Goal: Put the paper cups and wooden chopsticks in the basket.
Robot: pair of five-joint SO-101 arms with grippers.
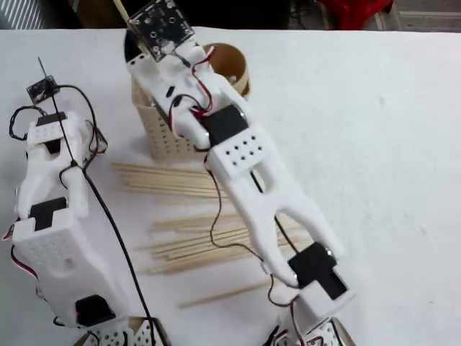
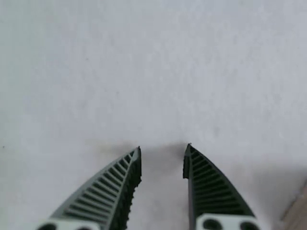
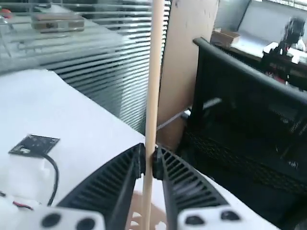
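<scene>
The chopsticks [image 1: 166, 180] are bare, matt pale wood; the basket [image 1: 155, 130] is beige perforated plastic (smooth-looking), the cup [image 1: 241, 72] brown paper, the table [image 1: 374, 144] matt white.

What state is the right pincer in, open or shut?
Shut on a chopstick: in the right wrist view, the right pincer closes against both sides of it with no gap.

No legible txt, nos., labels or signs anywhere on the table or arms. The right-wrist circuit board [image 1: 160, 27] and the left-wrist circuit board [image 1: 41, 89] carry only tiny specks, too small to read. Stuff in the room behind is too blurred to read.
</scene>
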